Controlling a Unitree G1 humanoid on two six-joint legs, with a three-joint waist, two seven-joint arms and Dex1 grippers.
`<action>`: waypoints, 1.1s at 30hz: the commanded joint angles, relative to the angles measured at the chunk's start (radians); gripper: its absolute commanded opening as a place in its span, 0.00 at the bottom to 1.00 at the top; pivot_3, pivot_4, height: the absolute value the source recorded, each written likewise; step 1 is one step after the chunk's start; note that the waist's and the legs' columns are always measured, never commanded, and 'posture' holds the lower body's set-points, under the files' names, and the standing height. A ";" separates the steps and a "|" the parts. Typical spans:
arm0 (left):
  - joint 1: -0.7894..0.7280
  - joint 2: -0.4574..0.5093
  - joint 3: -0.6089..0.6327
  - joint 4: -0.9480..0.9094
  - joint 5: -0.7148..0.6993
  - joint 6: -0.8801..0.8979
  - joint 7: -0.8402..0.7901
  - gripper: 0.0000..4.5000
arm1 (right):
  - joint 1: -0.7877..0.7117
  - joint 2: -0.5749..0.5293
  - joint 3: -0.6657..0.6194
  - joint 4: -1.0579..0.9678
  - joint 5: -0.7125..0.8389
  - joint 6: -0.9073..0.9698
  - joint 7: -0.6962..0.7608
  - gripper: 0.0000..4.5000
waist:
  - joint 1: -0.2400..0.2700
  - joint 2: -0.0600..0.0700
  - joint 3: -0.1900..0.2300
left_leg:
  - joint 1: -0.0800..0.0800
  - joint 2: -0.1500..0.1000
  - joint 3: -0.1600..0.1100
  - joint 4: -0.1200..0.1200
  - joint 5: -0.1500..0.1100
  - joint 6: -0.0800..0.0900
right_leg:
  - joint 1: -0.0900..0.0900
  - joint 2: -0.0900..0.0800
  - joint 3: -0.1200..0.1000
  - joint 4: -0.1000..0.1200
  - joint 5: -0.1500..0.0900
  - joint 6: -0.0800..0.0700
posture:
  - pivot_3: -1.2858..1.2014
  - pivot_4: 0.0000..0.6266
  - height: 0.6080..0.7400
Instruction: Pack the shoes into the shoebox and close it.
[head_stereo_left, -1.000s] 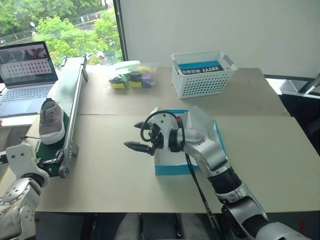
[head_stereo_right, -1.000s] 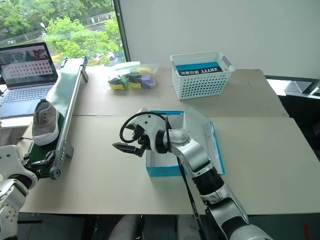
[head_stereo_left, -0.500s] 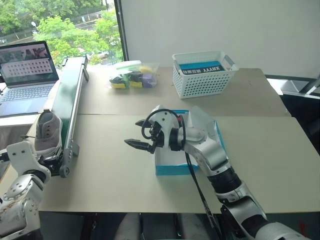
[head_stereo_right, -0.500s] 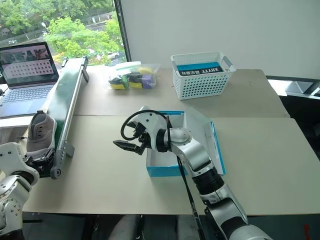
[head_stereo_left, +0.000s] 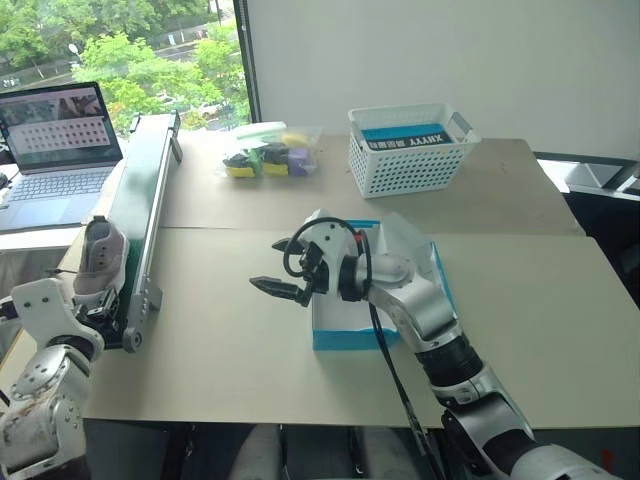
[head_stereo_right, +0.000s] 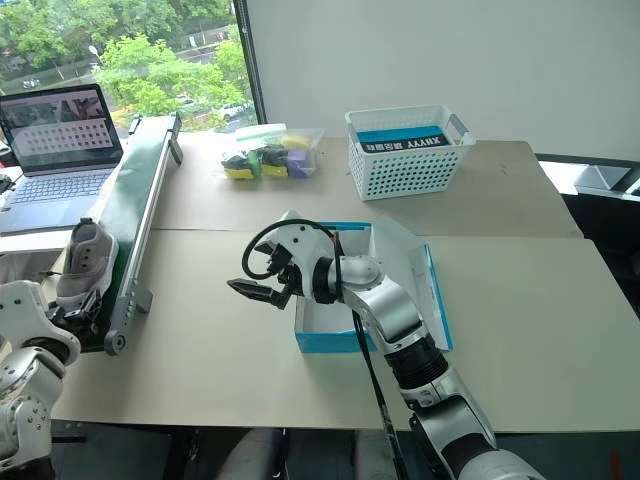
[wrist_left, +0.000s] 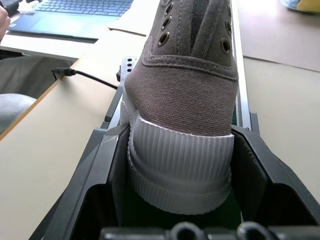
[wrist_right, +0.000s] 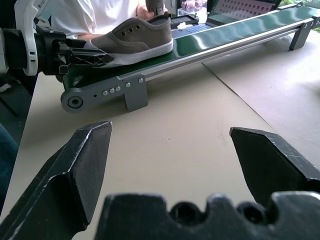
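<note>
A grey-taupe shoe (wrist_left: 185, 75) with a ribbed white sole stands at the near end of the green conveyor (head_stereo_left: 140, 190), toe pointing down the belt. My left gripper (wrist_left: 180, 167) is shut on its toe, one black finger on each side; the same grip appears at the table's left edge (head_stereo_left: 97, 305). The cyan shoebox (head_stereo_left: 345, 338) sits mid-table with its lid raised to the right and its white inside showing. My right gripper (head_stereo_left: 268, 264) hovers open just left of the box, pointing toward the conveyor, with nothing between its fingers (wrist_right: 90, 150).
A laptop (head_stereo_left: 55, 140) lies left of the conveyor. A white lattice basket (head_stereo_left: 410, 148) and a clear container of coloured items (head_stereo_left: 265, 152) stand at the back. A person in a white shirt (wrist_right: 115, 10) sits beyond the conveyor's end. Bare tabletop lies between conveyor and box.
The shoe has come down the belt to its near end. My left gripper went from open to shut on the shoe's toe. The right arm has kept still.
</note>
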 joint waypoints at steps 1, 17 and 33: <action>-0.048 -0.016 0.033 -0.113 -0.008 -0.109 0.032 0.55 | -0.032 0.023 -0.045 0.006 0.007 -0.019 -0.030 1.00 | 0.000 -0.002 0.000 | -0.001 0.000 0.000 0.000 0.000 0.000 | -0.001 0.000 0.000 0.000 0.000 0.000 | 0.52 0.24 0.98; -0.058 -0.296 -0.443 -0.376 -0.342 0.078 -0.019 0.55 | -0.266 0.265 -0.630 0.270 0.671 0.589 -0.366 1.00 | -0.003 -0.001 0.001 | -0.005 -0.001 0.002 0.001 -0.001 0.000 | -0.003 0.000 0.002 0.000 0.001 0.001 | 0.52 0.24 0.98; -0.077 -0.242 -0.486 -0.356 -0.382 0.096 -0.057 0.55 | -0.260 0.257 -0.654 0.242 0.719 0.552 -0.460 1.00 | -0.011 -0.001 0.001 | -0.003 0.005 0.005 0.001 -0.001 0.000 | -0.002 0.006 0.005 0.000 0.002 -0.001 | 0.52 0.24 0.98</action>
